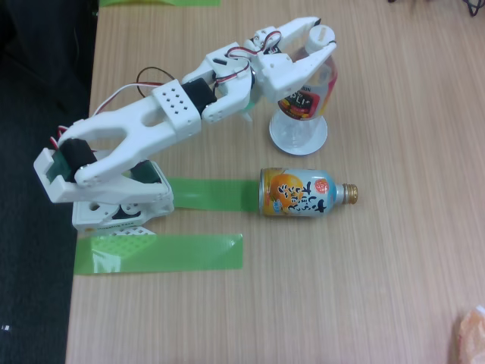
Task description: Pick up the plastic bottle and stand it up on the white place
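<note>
In the fixed view, on the wooden desk (364,288) lies a strip of green tape (159,252), flat and running left to right, just in front of the white arm base (121,205). Beyond it a second green tape strip (212,195) leads right to a short orange-and-blue bottle-can with a gold cap (303,192), which lies on its side with the cap pointing right. Farther back, the white jointed arm (163,114) reaches up and right from the base. At the far right end, the tool (322,44) has its two white fingers closed around the upper part of the long clear plastic bottle with a white cap and a red, black and yellow label (305,102). The bottle stands nearly upright, its base resting on the small round white plate (298,136).
</note>
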Robot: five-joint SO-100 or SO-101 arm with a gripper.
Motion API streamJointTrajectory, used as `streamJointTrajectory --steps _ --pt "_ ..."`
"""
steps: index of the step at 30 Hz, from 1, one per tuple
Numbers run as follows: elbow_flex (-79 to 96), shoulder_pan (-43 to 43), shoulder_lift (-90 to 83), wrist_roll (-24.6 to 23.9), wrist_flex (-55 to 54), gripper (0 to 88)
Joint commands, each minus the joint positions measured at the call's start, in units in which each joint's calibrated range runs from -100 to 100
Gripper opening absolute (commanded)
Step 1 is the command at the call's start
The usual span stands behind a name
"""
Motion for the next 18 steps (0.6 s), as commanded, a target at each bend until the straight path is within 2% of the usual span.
streamJointTrajectory --steps 1,18 --pt "-3.2 0.1 1.6 -0.1 -1.1 11.5" --pt "-3.5 0.2 3.4 -0.1 -4.0 12.0"
